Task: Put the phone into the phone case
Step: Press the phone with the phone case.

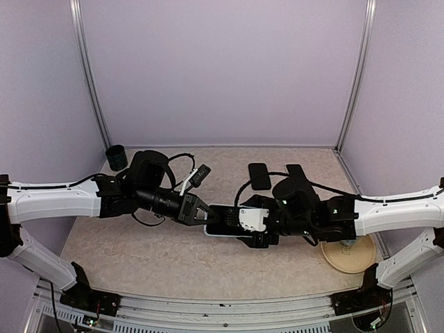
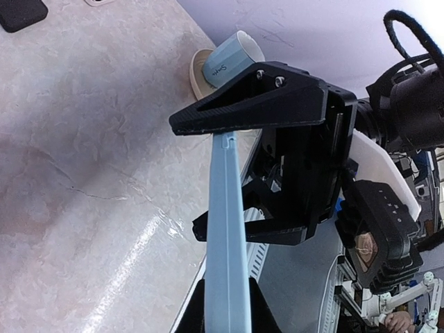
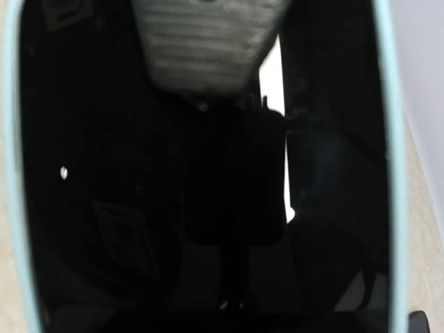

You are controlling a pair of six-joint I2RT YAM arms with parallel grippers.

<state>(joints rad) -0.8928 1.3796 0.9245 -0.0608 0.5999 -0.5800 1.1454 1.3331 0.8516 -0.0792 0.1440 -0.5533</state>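
Two claws meeting on a pale-blue phone above the bench

The left claw (image 1: 202, 215) is pinching the blue-edged phone (image 2: 227, 243) tightly by its flat faces, holding it off the bench (image 2: 83, 139). The right claw (image 2: 185, 179) is standing wide with a finger on either side of it, though whether they are pressing is impossible to tell. The script on the mug (image 2: 234, 57), which is sitting on a round coaster (image 2: 197, 73), is blurring beyond reading. The phone's dark screen is filling the right wrist view. A black phone case (image 1: 259, 175) is lying behind the phone.
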